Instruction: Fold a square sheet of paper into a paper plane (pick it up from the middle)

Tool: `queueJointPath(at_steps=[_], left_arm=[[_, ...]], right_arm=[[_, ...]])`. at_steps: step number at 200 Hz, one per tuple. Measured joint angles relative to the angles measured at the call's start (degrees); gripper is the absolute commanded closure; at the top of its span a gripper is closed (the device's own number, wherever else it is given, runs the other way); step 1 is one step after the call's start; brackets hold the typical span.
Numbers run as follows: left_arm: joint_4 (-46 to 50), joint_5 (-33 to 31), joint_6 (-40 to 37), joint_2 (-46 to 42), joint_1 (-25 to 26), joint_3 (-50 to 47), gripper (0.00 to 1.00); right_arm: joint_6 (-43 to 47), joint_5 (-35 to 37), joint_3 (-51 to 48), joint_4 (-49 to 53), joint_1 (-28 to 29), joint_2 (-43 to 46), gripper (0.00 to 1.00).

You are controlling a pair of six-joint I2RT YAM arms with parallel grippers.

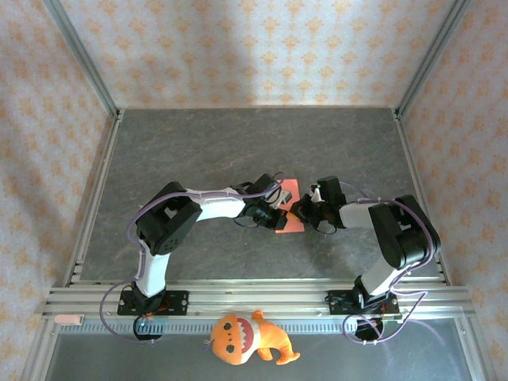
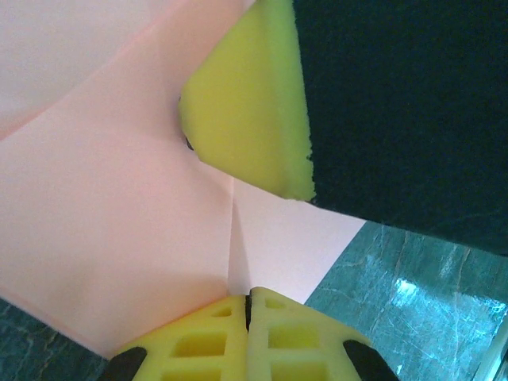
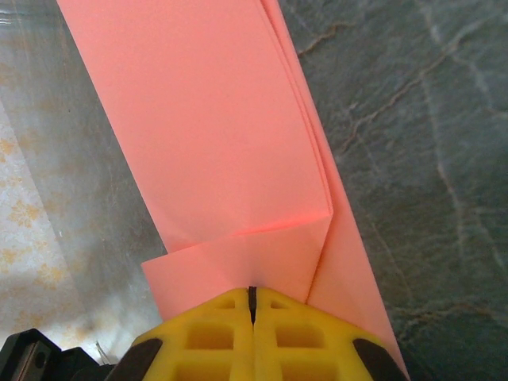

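**Inspector:** Top view first. Where is the square sheet of paper (image 1: 287, 208)?

**Assessor:** At mid-table (image 1: 238, 151), partly folded, between the two arms. The left gripper (image 1: 278, 203) meets it from the left and the right gripper (image 1: 300, 211) from the right. At this range I cannot say for certain whether it is lifted clear of the table or touching it.

**Inspector:** Left wrist view.

**Assessor:** The left gripper (image 2: 248, 305) is closed, fingertips together. It rests on the square sheet of paper (image 2: 119, 238), where a crease runs into the jaws. A second yellow pad (image 2: 246, 103), by its position the right gripper's, sits on the paper just beyond.

**Inspector:** Right wrist view.

**Assessor:** The right gripper (image 3: 252, 298) is likewise closed, pinching the near end of the square sheet of paper (image 3: 214, 119). The paper is doubled into a long strip with a small turned flap at the fingertips. The strip runs away from the jaws over the dark table (image 3: 413, 119).

**Inspector:** Handling assessment?

**Assessor:** I judge it very light and thin, limp where single and somewhat stiffer along the folds. It would crease or tear if the arms pulled apart, and it could slip from the pads. The best hold is on a crease or doubled edge near the middle, with a shallow bite.
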State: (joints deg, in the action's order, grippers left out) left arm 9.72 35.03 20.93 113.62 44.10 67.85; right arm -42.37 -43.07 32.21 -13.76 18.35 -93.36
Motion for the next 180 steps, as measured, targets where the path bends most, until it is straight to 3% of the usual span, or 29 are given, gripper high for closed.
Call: queueJointPath(at_steps=[180], left_arm=[[-1.49, -1.05, -3.39, -7.45, -1.14, -10.29, 0.98]], right_arm=[[0.44, -0.07, 0.04, 0.00, 0.11, -0.24, 1.00]])
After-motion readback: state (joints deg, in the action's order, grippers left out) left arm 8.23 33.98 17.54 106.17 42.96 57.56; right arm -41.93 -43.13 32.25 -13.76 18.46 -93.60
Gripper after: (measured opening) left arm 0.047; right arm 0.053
